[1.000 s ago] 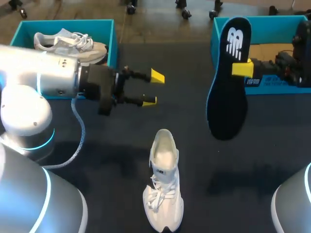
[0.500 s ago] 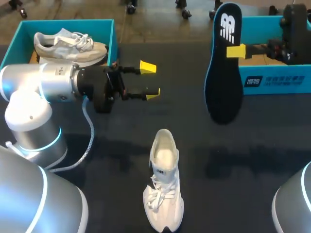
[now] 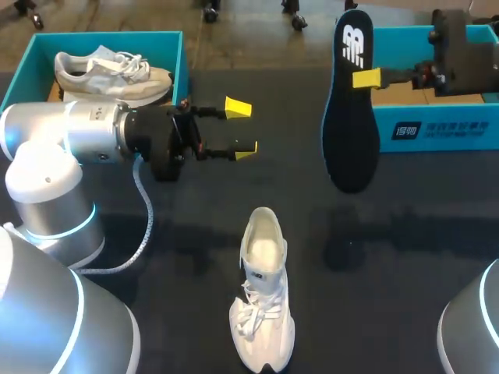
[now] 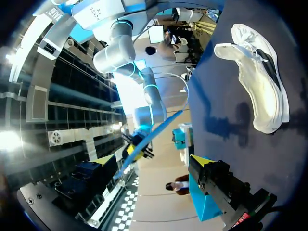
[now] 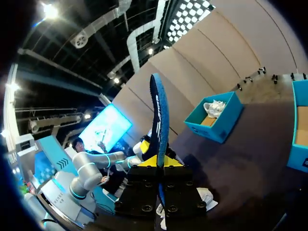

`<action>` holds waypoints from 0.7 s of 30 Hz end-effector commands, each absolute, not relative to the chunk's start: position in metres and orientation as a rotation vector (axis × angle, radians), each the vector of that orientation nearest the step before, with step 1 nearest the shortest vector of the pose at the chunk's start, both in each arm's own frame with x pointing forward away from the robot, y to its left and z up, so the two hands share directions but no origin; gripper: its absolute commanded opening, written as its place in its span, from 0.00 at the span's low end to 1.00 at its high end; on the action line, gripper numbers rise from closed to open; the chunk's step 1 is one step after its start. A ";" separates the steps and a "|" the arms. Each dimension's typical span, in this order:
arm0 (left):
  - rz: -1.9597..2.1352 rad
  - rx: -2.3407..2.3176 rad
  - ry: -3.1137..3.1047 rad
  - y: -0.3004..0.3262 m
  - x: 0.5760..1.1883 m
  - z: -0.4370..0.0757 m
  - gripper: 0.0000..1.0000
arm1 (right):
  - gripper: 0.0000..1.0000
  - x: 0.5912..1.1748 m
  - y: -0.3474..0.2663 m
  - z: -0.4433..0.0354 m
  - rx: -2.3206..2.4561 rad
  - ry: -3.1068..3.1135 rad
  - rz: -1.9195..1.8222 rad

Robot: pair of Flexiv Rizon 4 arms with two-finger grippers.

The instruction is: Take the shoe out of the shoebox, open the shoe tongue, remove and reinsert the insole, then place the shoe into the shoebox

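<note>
On the table [image 3: 390,257] the shoe [image 3: 263,300] stands outside the right box [image 3: 437,128], tongue [image 3: 256,274] seemingly open; the insole [image 3: 348,125] is out, clenched aloft in the right claw [image 3: 362,78]; the left claw [image 3: 240,128] gapes empty. Reinserting and boxing remain

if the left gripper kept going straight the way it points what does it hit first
Probably the insole held by the right gripper: it lies first in line with the left gripper in the head view. Heights are unclear, so it could pass beside it.
</note>
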State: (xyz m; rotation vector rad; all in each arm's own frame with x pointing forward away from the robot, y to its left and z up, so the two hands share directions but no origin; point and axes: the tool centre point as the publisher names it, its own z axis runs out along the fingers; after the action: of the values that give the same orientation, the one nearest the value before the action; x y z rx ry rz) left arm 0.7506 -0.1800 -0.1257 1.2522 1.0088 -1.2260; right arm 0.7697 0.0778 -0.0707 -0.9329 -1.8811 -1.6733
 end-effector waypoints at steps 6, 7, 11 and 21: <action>-1.224 1.252 1.008 -0.181 0.751 -0.126 1.00 | 0.00 0.802 0.088 -0.083 -0.970 -1.900 -1.535; -1.224 1.252 1.008 -0.181 0.751 -0.126 1.00 | 0.00 0.802 0.088 -0.083 -0.970 -1.900 -1.535; -1.224 1.252 1.008 -0.181 0.751 -0.126 1.00 | 0.00 0.802 0.088 -0.083 -0.970 -1.900 -1.535; -1.224 1.252 1.008 -0.181 0.751 -0.126 1.00 | 0.00 0.812 0.095 -0.090 -1.091 -1.853 -1.450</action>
State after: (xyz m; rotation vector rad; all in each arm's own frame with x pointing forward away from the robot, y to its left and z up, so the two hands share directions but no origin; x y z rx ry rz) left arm 0.7510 -0.1799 -0.1257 1.2528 1.0093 -1.2260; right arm 0.8048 0.0858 -0.0854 -1.0271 -1.8602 -1.5158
